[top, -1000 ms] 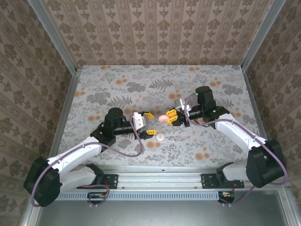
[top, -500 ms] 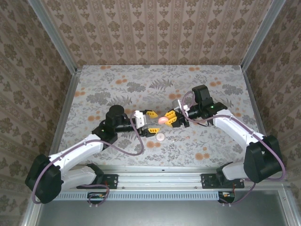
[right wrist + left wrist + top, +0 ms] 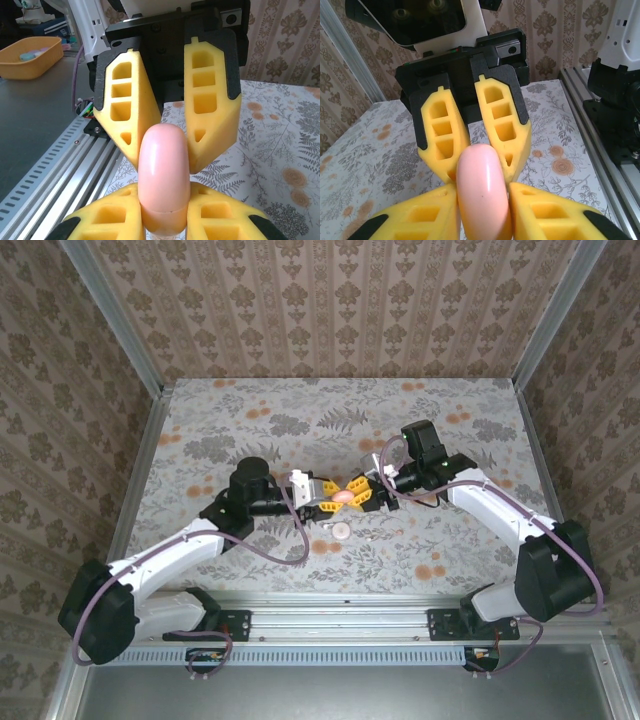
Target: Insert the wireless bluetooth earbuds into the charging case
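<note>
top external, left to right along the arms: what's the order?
left arm shoulder → left end effector → charging case → right end effector → right arm shoulder

soft, even, bright light; only faint shadows lie on the table (image 3: 440, 410) just beside the charging case (image 3: 343, 496). in the wrist views the charging case carries a mild sheen, and the wallpaper (image 3: 295, 30) behind it looks slightly soft.
</note>
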Tool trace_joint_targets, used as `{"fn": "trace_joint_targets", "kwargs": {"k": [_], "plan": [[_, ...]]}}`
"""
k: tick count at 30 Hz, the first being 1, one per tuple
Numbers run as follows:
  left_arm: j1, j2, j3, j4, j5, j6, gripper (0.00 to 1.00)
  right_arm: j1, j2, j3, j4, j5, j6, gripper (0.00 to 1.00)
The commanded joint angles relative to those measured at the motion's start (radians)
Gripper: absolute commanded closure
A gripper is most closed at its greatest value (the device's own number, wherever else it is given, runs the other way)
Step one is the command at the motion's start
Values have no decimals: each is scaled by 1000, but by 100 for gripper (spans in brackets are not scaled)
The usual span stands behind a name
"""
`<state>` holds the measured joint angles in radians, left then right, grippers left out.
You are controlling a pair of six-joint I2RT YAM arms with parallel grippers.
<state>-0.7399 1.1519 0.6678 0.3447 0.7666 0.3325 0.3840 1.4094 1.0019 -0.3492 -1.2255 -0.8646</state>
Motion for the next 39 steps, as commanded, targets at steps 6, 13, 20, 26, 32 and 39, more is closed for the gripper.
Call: {"fn": "trace_joint_targets", "kwargs": {"k": [6, 13, 20, 26, 32, 39], "plan": [[-11, -26, 81, -221, -63, 105, 78, 5, -68, 9, -67, 141, -16, 64], [-18, -28, 134, -406, -190, 236, 82, 39, -174, -14, -70, 385, -4, 57], [-30, -16, 134, -415, -195, 244, 82, 110, -119, 37, -115, 434, -50, 55], [-36, -16, 135, -424, -196, 246, 82, 138, -57, 82, -121, 394, -56, 55], [-37, -21, 135, -428, -198, 246, 83, 148, -25, 102, -126, 380, -56, 62], [-38, -36, 120, -390, -192, 226, 82, 149, -24, 107, -137, 404, -67, 67]]}}
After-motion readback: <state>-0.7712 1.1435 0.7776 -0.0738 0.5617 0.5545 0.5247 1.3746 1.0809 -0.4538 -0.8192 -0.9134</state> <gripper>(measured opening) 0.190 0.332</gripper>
